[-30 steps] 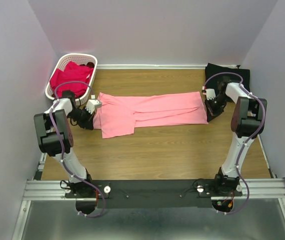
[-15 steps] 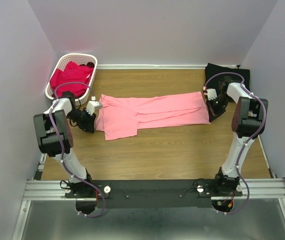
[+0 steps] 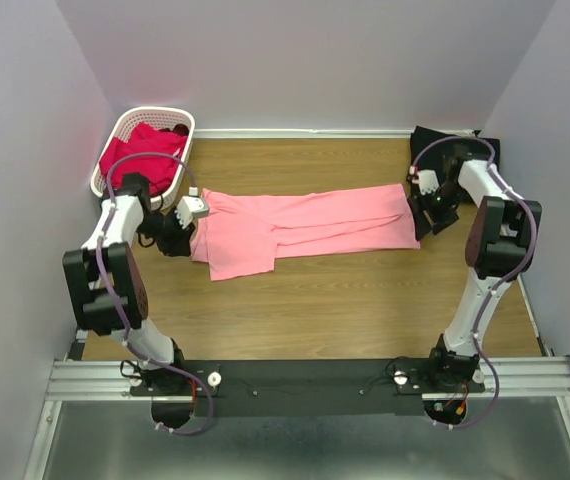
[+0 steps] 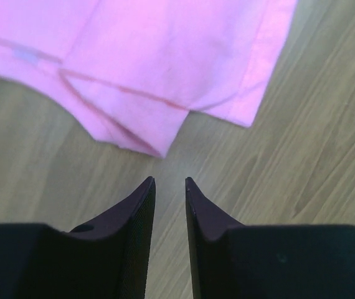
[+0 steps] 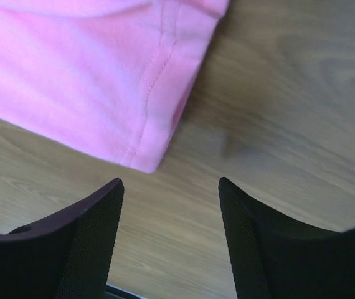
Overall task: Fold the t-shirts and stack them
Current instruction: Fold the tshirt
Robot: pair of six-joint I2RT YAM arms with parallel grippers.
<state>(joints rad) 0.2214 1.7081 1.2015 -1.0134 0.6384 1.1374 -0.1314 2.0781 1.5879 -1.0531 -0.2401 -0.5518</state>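
A light salmon-pink t-shirt (image 3: 305,222) lies folded into a long band across the table, with a sleeve flap (image 3: 240,252) sticking out toward the near side at its left end. My left gripper (image 3: 185,238) sits just off that left end. In the left wrist view the left gripper (image 4: 170,180) stands slightly open, with bare wood between its fingers and the pink hem (image 4: 159,93) just ahead. My right gripper (image 3: 422,215) is at the band's right end. Seen from the right wrist, the right gripper (image 5: 170,182) stands wide open and empty, behind the pink corner (image 5: 146,159). A black t-shirt (image 3: 460,145) lies at the far right corner.
A white slotted basket (image 3: 125,130) at the far left holds magenta-red t-shirts (image 3: 143,155). Walls close in the table on the left, right and far sides. Bare wood (image 3: 315,310) shows between the pink shirt and the arm bases.
Both grippers were shut on the pink shirt's ends and have now opened and let go. The shirt's left end has shifted slightly right, and both grippers have drawn back a little.
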